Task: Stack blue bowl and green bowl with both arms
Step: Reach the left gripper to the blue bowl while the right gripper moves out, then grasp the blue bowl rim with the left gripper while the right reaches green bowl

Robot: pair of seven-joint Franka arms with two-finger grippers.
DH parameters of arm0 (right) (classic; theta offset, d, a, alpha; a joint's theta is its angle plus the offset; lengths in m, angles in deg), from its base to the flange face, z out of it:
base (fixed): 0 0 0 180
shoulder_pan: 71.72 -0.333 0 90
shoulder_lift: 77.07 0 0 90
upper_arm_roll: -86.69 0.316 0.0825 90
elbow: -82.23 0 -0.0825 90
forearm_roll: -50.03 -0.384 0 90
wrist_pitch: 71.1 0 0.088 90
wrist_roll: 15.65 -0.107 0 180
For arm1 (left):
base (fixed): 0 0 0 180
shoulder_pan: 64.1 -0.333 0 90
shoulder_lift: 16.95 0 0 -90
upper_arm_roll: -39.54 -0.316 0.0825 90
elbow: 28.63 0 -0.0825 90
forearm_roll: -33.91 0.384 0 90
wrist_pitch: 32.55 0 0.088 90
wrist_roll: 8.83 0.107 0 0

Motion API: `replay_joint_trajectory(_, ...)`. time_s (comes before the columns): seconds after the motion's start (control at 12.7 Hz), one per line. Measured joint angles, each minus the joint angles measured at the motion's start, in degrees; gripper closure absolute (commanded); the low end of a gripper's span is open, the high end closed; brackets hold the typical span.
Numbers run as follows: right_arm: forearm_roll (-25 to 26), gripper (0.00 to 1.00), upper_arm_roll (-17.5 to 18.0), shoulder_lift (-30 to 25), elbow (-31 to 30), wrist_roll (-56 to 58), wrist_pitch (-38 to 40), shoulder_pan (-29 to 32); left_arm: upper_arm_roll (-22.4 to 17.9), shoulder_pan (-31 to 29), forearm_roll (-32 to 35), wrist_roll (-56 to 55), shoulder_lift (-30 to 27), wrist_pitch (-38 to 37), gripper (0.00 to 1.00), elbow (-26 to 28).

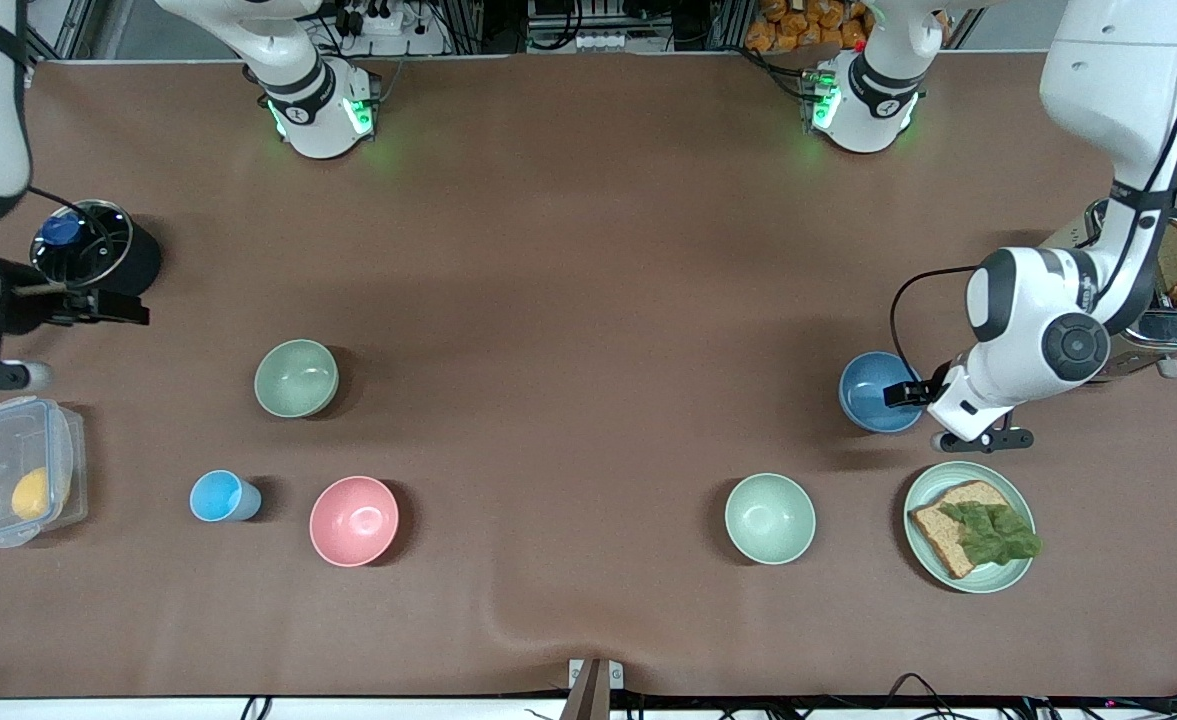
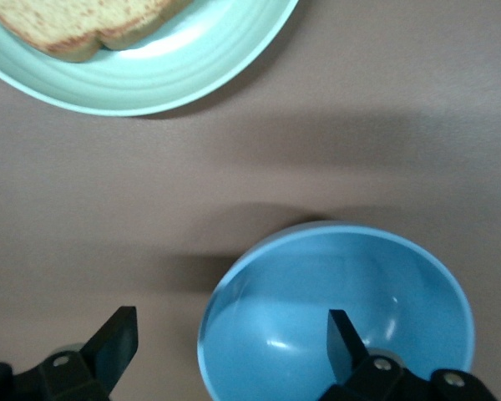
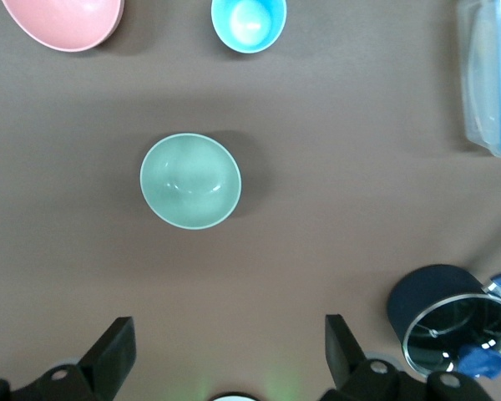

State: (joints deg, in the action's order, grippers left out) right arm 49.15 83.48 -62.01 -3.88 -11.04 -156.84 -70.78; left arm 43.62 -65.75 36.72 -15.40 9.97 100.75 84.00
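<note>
Both grippers open, left gripper (image 2: 225, 347) straddling blue bowl (image 1: 873, 390) rim

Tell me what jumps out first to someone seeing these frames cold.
The left gripper hangs open right over the rim of the blue bowl, at the left arm's end of the table beside the plate with bread and lettuce. The green bowl sits untouched toward the right arm's end, farther from the front camera than the pink bowl. The right gripper is open, up above the table near the black pot.
</note>
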Motion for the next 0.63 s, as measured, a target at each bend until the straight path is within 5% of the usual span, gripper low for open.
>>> replay_joint_trajectory(0.31,0.0,0.00,1.3,4.6,-0.1,-0.5,-3.3,0.0,0.0,-0.2,0.1,0.0,0.5,0.1,0.06,-0.1)
replay_joint_trajectory(0.63,0.0,0.00,1.6,7.8,-3.3,-0.8,-9.5,0.0,0.0,-0.4,0.1,0.0,0.6,0.1,0.53,0.0)
